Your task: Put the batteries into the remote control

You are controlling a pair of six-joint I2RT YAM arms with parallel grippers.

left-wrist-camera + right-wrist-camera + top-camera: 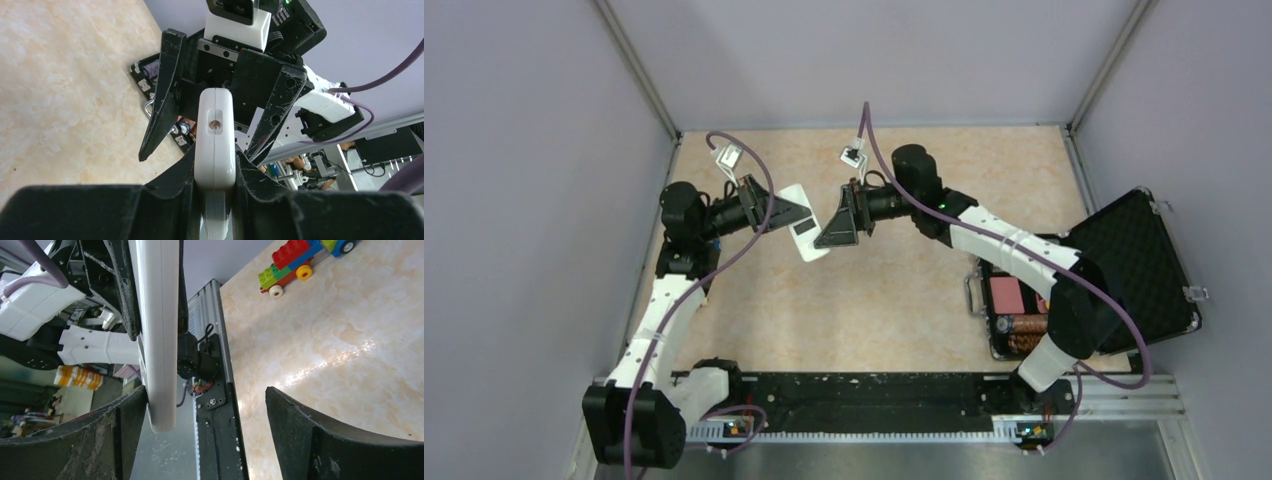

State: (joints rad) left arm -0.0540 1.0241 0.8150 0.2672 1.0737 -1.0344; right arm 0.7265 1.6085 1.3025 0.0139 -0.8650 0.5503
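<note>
Left tool [786, 212] is clamped tight on the remote control [215, 150], holding the slim white bar off the table [874, 300], above its far half and a little left of centre, with one end stuck out towards the other arm. Right tool [205, 390] stands wide open with nothing in it; its two fingers straddle that free end, which passes close by one finger, though I cannot tell whether they touch. From above, the remote's upper face shows a dark recess [805, 228], too small to tell whether anything sits in it. The only likely batteries in view are in the open case: none lie on the bare table, and none are in either tool. An open black case [1124, 260] rests by the table's right edge, well apart from the remote. As I judge it, the remote is up and presented between the arms, but nothing confirms that the batteries are loaded.
</note>
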